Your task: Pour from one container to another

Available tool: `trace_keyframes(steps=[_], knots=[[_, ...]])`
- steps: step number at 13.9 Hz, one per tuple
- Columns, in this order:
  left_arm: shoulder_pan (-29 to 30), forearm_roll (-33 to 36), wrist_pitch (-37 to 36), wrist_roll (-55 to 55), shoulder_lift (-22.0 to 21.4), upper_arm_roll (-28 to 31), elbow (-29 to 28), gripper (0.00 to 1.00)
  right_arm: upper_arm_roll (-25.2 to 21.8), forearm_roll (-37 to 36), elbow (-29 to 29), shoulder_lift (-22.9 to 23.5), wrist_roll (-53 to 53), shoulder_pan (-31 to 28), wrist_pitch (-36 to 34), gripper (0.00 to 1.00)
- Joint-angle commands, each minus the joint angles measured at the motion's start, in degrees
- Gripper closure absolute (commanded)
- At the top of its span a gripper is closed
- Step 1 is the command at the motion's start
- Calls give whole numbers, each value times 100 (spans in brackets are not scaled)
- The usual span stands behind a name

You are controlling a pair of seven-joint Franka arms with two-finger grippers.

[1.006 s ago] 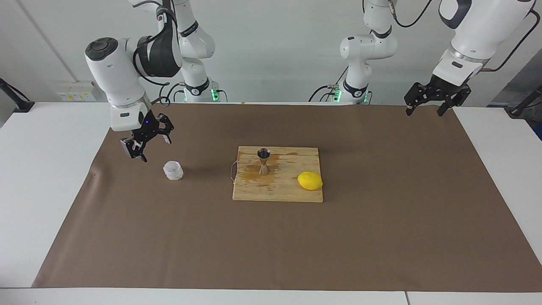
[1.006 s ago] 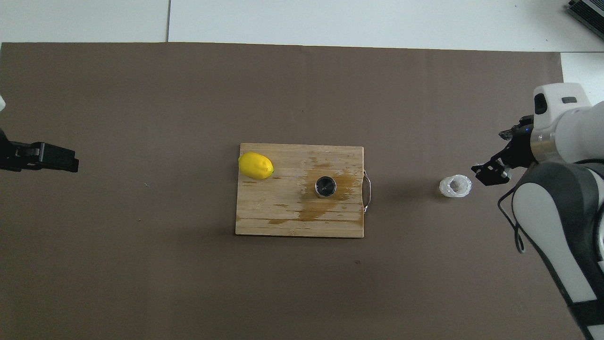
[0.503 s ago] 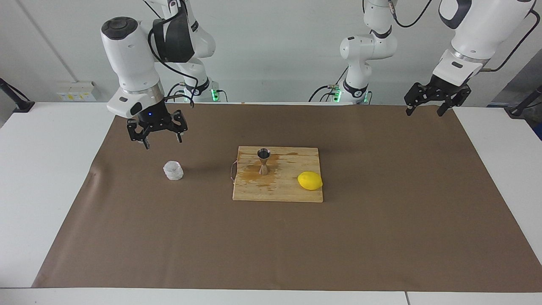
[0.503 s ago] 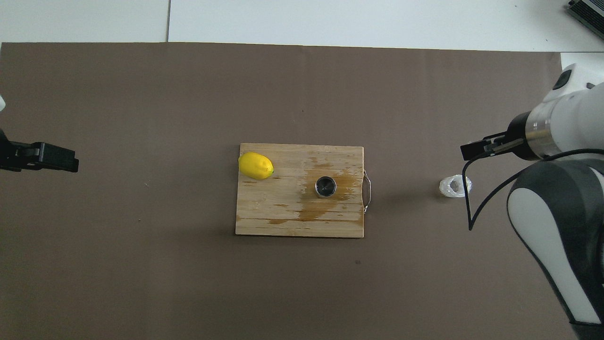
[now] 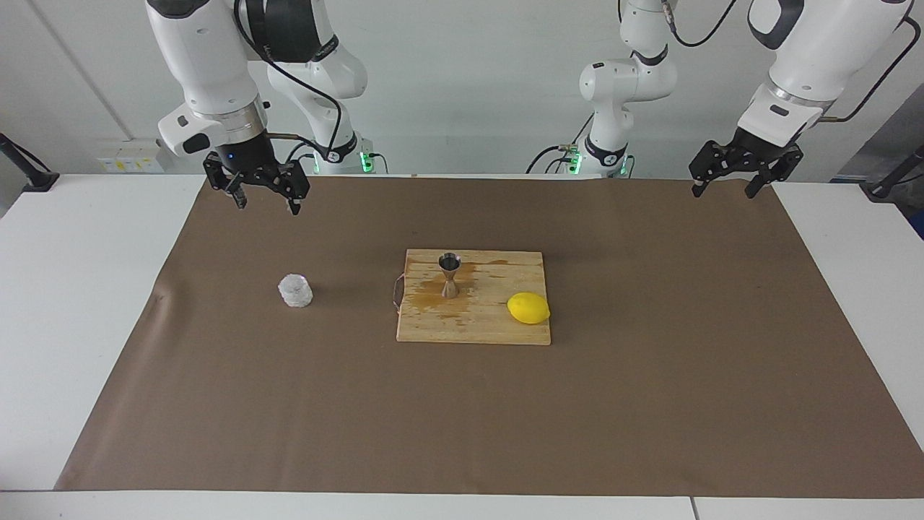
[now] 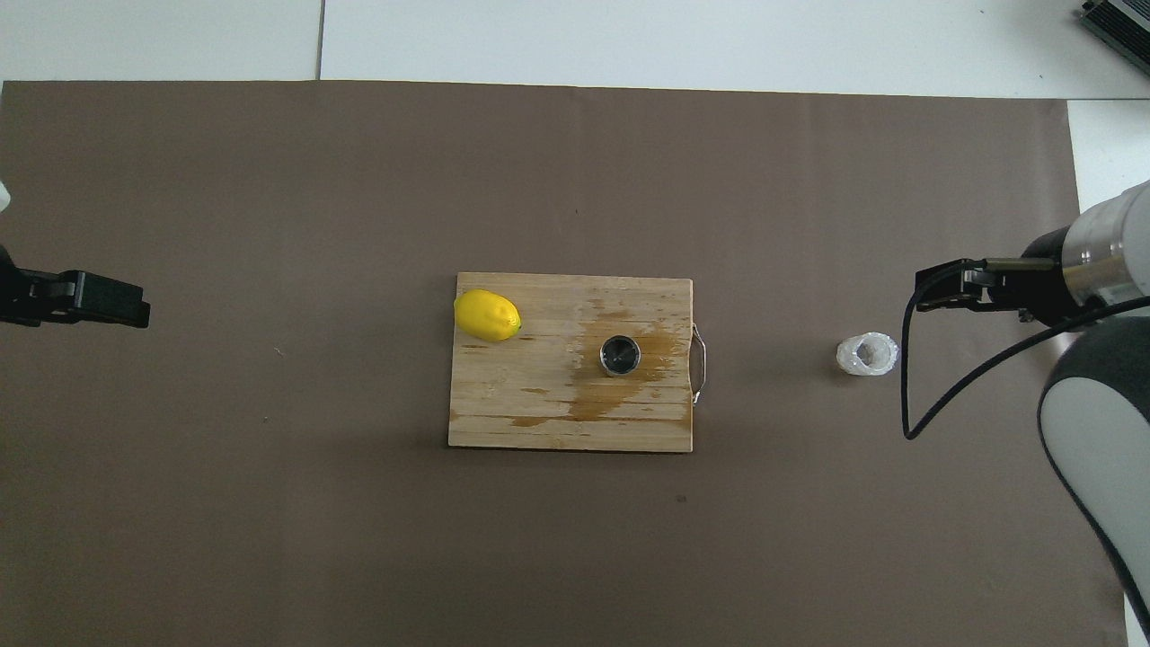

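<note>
- Standing upright on the mat, the glass cup [image 5: 295,290] sits below the right gripper [image 5: 263,202], fingers wide and empty.
- Left gripper [image 5: 724,188] waits wide, well apart.

Overhead only. My right jaws assembly [image 6: 943,292] pokes in from the right arm's end, up in the air over the brown mat [image 6: 269,494], empty, just clear of the glass cup [image 6: 867,354]. The cup sits upright on the mat, alone, well apart from the cutting board [image 6: 503,404]. My left gripper [image 6: 108,301] waits at the left arm's end, over the mat, nothing in it. The board is mid-mat, with its wire handle [image 6: 701,364] toward the cup. The jigger [image 6: 620,355] stands upright on the board near the handle end, ringed by a wet amber stain [image 6: 620,400]. The lemon [image 6: 486,315] is on the board's corner farther from me, left arm's end. White desk [image 6: 629,40] shows past the mat.
</note>
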Motion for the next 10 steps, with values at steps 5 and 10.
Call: trace_keyframes(steps=[5,10], knots=[[25,-52,6,-57,-146,-3,-156,0,29,-20,-155,-99,92,-58,5,0],[33,-52,6,-57,-146,-3,-156,0,20,7,-23,-73,101,-76,14,0]])
